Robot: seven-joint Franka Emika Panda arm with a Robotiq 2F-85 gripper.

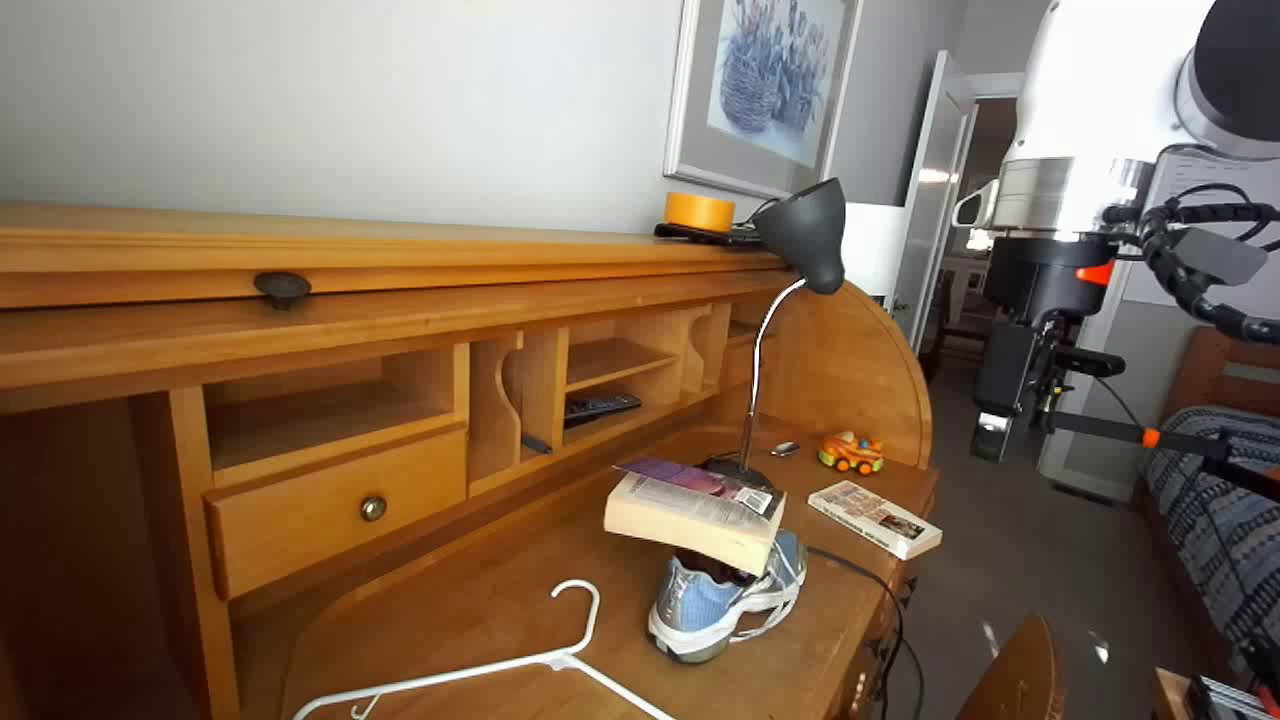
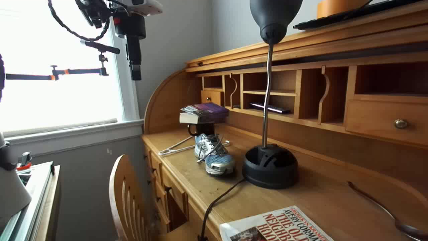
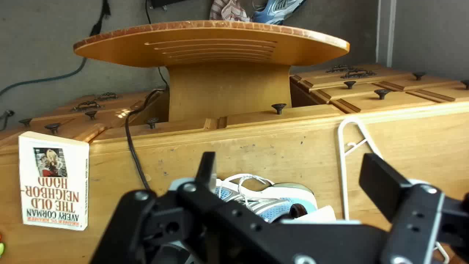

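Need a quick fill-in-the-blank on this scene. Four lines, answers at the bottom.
1. The paperback lying on the desk is titled "The Old ____".
2. The thick book rests on ____ of the dark mug.
3. The clothes hanger on the desk is coloured ____.
4. The tool holds nothing, and its jaws stand ____.

Missing words, in order: Neighborhood; top; white; open.

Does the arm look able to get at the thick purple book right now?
Probably yes: its jaws stand open higher up, and nothing lies on the purple book. It sits on a dark mug, though, and might tip.
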